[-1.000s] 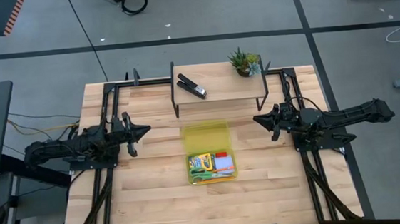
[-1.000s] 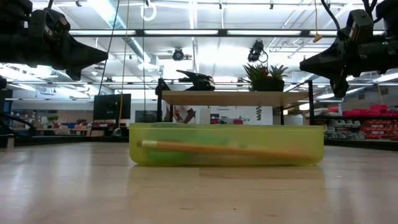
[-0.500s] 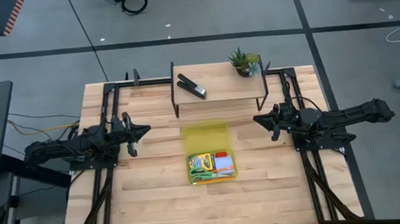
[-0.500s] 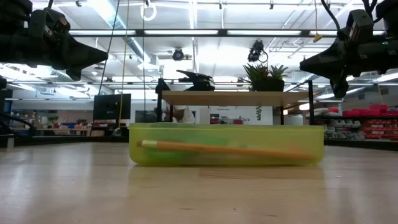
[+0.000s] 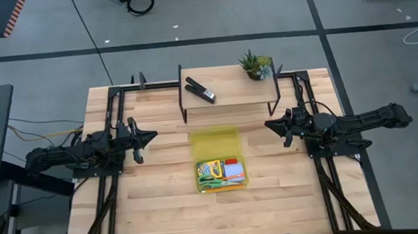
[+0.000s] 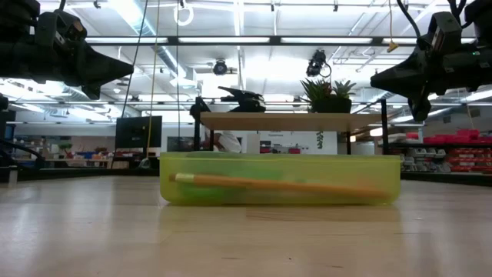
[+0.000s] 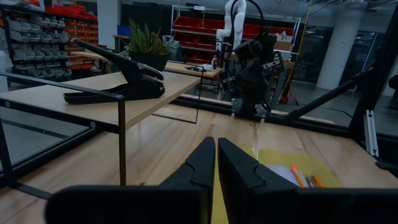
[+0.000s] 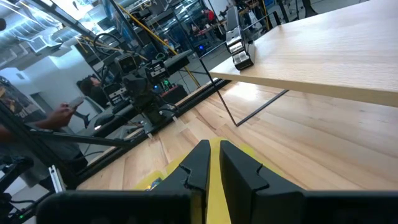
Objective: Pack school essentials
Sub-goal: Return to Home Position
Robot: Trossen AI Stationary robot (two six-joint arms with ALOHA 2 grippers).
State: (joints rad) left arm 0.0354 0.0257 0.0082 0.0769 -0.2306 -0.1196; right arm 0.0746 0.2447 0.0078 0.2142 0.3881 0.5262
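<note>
A translucent yellow-green case (image 5: 218, 162) lies open in the table's middle, its lid (image 5: 215, 143) flat on the far side. Its tray holds the crayon box (image 5: 209, 168), red eraser (image 5: 233, 162), pale blue notepad (image 5: 233, 172), green-handled scissors (image 5: 213, 184) and orange pencils (image 6: 277, 185). I cannot make out the purple pen. My left gripper (image 5: 151, 136) hovers shut, left of the case and above the table. My right gripper (image 5: 269, 126) hovers shut on the right. The fingertips nearly touch in both wrist views (image 7: 216, 149) (image 8: 214, 152).
A low wooden shelf (image 5: 229, 89) on thin black legs stands at the far edge, carrying the black stapler (image 5: 200, 90) and a small potted plant (image 5: 254, 64). Bare tabletop lies on the near side and on both sides of the case. A person (image 8: 59, 118) shows beyond the table.
</note>
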